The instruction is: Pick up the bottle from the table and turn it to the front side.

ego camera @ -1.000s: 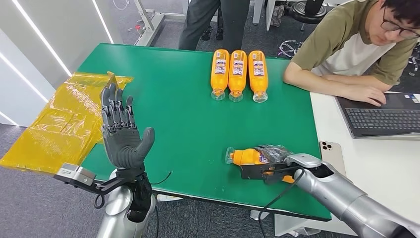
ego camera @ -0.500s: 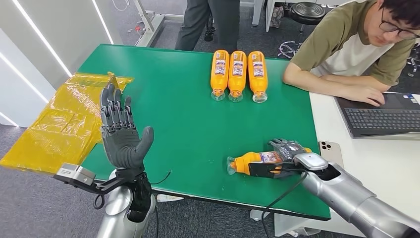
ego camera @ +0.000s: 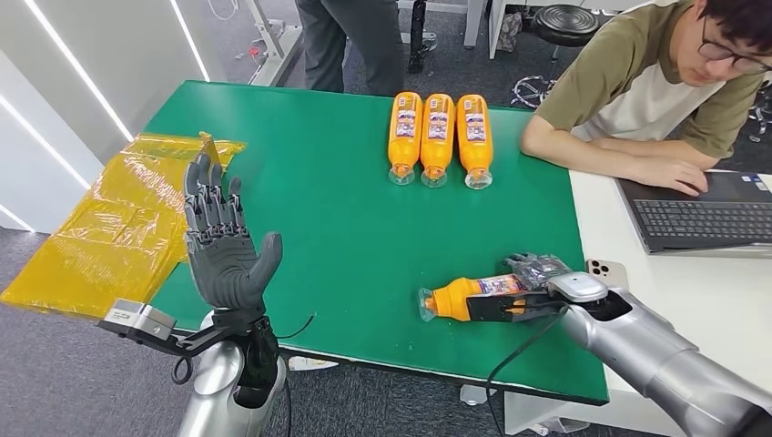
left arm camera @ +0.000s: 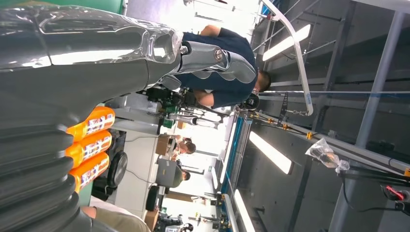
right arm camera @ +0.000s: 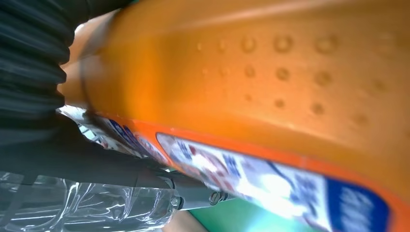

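Yellow plastic sheet point(ego camera: 118, 228) draped off left edge of green counter point(ego camera: 337, 209). Left hand point(ego camera: 221, 238) raised at counter's near-left edge, fingers spread, holding nothing. Three orange bottles point(ego camera: 437, 137) side by side at counter's far side. Right hand point(ego camera: 535, 278) grips orange bottle point(ego camera: 464, 296) lying at counter's near-right corner, cap pointing left, label up.

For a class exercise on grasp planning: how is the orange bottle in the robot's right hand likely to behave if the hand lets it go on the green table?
The orange bottle lies on its side and looks round, so it may roll. Its plastic looks smooth and dimpled up close, possibly slippery in the right hand. It appears full, so probably fairly heavy.
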Tool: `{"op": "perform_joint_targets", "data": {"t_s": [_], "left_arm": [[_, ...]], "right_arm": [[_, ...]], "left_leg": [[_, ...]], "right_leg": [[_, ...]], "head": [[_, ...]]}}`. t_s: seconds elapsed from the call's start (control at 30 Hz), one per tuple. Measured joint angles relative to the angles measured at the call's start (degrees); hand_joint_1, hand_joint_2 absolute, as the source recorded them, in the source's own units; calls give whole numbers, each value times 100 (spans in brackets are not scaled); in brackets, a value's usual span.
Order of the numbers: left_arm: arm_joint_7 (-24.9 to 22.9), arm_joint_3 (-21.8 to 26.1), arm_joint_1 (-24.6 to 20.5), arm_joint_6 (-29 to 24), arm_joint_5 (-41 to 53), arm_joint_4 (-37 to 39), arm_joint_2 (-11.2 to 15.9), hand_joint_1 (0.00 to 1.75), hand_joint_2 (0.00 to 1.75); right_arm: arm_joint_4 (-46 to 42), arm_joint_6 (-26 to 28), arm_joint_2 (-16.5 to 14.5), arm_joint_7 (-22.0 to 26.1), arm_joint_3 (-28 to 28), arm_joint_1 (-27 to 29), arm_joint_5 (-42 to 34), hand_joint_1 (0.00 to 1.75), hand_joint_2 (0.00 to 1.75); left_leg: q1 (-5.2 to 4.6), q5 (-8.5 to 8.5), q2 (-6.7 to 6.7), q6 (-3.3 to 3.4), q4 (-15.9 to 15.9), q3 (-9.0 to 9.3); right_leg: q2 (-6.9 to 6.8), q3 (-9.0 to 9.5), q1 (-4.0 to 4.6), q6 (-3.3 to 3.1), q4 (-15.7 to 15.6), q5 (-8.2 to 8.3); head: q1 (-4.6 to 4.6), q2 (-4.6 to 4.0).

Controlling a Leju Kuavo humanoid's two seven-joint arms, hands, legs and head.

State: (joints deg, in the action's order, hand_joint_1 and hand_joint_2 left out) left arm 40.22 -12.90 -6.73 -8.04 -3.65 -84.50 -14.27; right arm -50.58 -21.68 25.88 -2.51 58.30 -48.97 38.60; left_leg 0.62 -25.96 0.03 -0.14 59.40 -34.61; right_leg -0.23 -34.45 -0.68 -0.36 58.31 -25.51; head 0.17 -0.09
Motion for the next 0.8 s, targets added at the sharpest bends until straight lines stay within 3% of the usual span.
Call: {"op": "perform_joint_targets", "data": {"t_s": [0.27,0.47,0.53,0.63,0.8], "left_arm": [[0,0,-2,67,-2,0,0,0,175],[0,0,-2,98,-5,0,0,0,175],[0,0,-1,111,2,0,0,0,175],[0,0,2,121,28,0,-1,0,175],[0,0,25,199,20,-1,-2,0,175]], "right_arm": [[70,8,16,3,70,-41,62,175,175],[70,374,20,-63,72,16,62,175,175],[57,807,10,-102,54,100,91,175,175],[3,1879,-84,-164,-105,425,165,175,175],[-160,3624,-568,244,-686,1209,134,175,175]], "left_leg": [[0,2,-1,4,0,3],[2,2,2,3,0,5],[3,0,3,4,-1,7],[4,-1,2,4,-2,6],[6,0,2,3,-4,0]], "right_leg": [[-1,2,0,5,-3,3],[3,4,2,5,-3,4],[8,6,4,5,-4,3],[6,8,6,6,-4,3],[3,1,9,4,-1,3]], "head": [[0,0],[0,0],[0,0],[1,0],[1,0]]}}
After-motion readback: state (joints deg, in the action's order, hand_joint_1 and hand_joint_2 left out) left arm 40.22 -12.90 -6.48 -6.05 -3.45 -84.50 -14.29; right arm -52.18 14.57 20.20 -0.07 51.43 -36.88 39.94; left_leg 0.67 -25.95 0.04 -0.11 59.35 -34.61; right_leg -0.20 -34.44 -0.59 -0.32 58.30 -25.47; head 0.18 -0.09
